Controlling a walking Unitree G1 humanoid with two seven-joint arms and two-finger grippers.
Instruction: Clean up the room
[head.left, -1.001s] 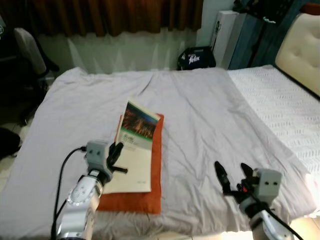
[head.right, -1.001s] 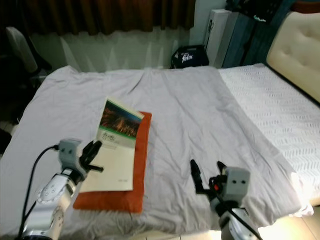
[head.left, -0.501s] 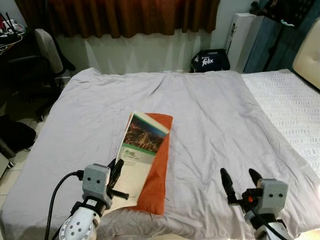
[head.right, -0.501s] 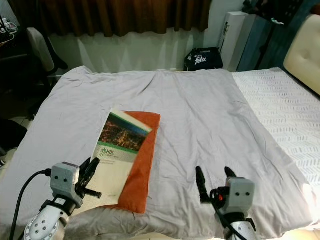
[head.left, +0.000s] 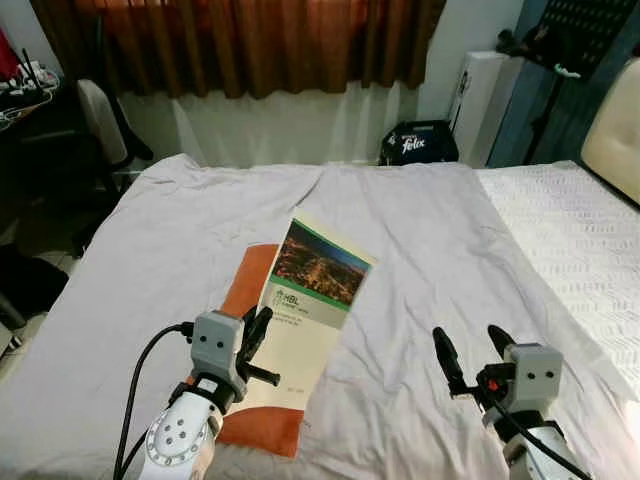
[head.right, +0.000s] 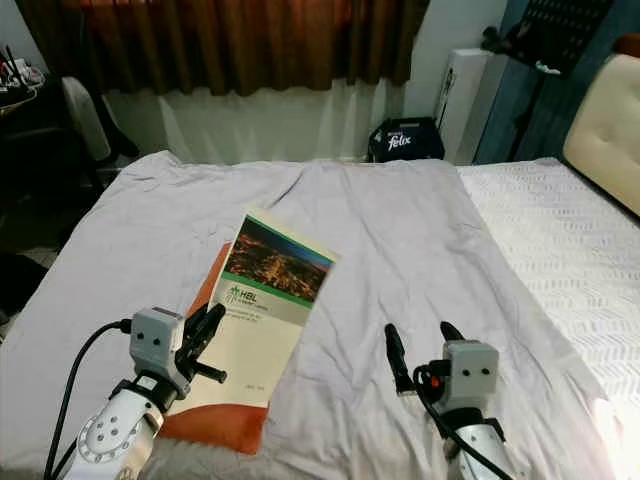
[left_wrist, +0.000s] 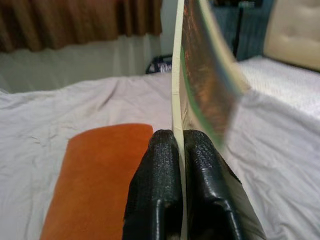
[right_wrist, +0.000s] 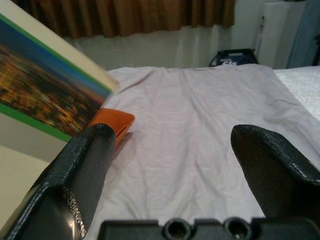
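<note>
my left hand (head.left: 255, 335) pinches the edge of the booklet (head.left: 308, 300), lifting it clear of the orange cushion (head.left: 243, 300) that lies on the bed (head.left: 420, 230). my right hand (head.left: 472, 355) hovers high over the grey sheet beside it, fingers spread wide with nothing between them. a black bag (head.left: 418, 143) sits on the floor beyond the bed.

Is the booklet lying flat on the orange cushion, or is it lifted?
Lifted: the left end effector pinches the booklet edge, raised above the orange cushion.
</note>
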